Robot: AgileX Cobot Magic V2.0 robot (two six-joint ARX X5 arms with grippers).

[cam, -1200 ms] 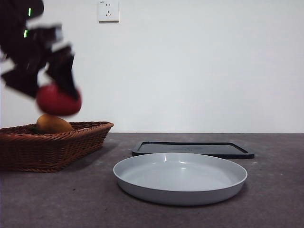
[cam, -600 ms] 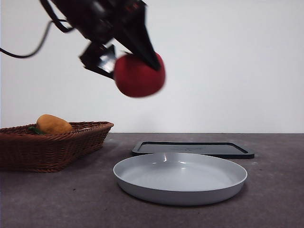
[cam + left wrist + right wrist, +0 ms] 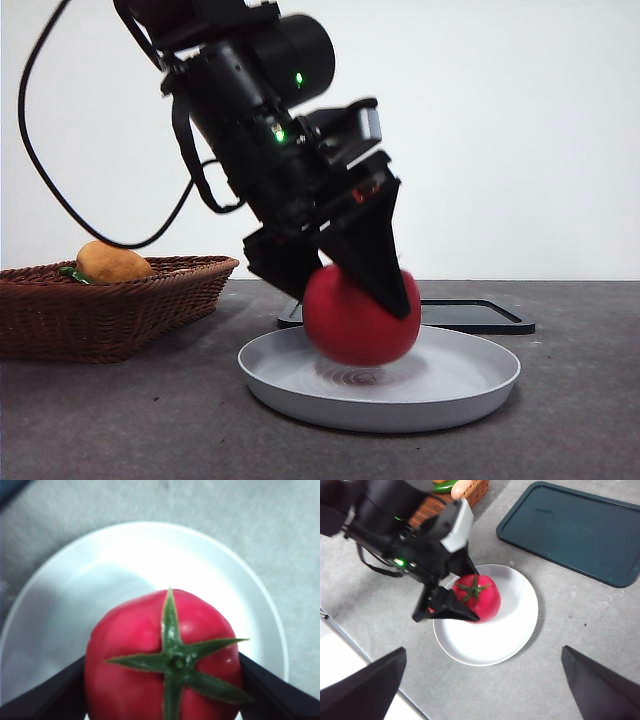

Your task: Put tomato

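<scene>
Both fingers of my left gripper [image 3: 365, 315] clamp the tomato [image 3: 360, 318] by its sides, stem up, low over the white plate [image 3: 470, 385] so it can settle without rolling. My right gripper [image 3: 480, 690] waits spread apart high above; farther back lie the dark tray [image 3: 480, 312] and the basket [image 3: 110, 305] on the surface.

The tabletop [image 3: 120, 420] is a dull grey, speckled surface. A white round plate [image 3: 470, 385] sits on it near the front edge. Just behind the plate lies a flat dark tray [image 3: 480, 313] with a low raised rim. Off to one side, apart from both, a brown woven basket [image 3: 110, 315] rests on the tabletop, with an orange-brown fruit [image 3: 112, 262] showing above its rim.
</scene>
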